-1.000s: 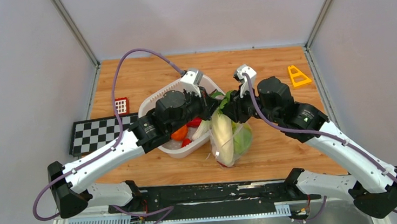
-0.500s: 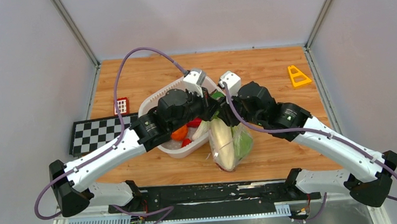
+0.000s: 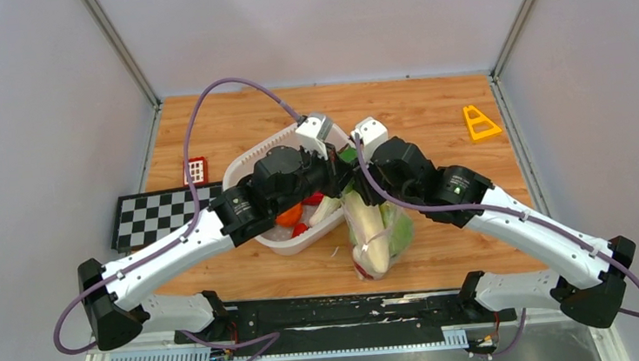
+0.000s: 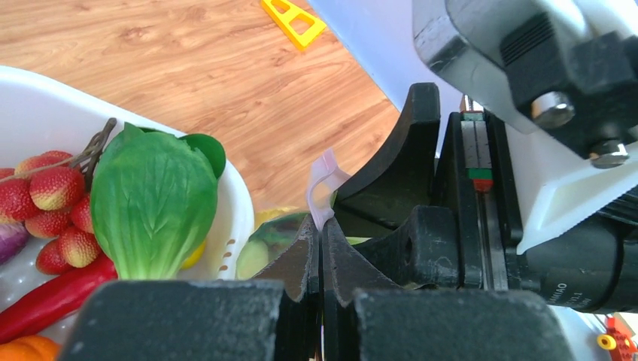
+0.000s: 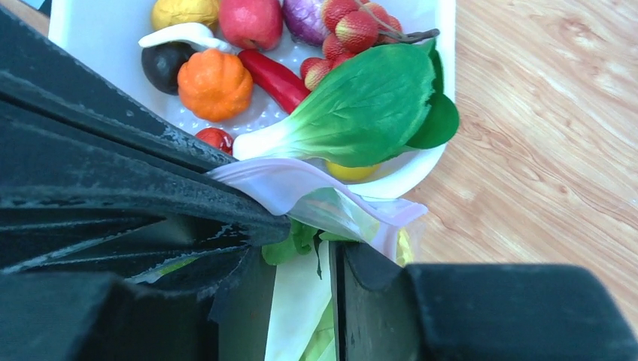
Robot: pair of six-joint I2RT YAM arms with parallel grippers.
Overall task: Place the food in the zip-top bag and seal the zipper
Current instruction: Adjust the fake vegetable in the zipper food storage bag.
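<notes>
Pink zipper is pinched in our closed left jaws; our right jaws, parted, should close just beside and slide outward.

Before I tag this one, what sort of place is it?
Probably a lab robot cell, not a kitchen: a wooden tabletop boxed by plain grey panels, a checkerboard mat, toy food in a white tub.

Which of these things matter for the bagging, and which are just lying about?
Job: zip-top bag, its zipper, radish already inside, food waiting in the white tub.
Lying about: checkerboard mat, red block, yellow triangle.
</notes>
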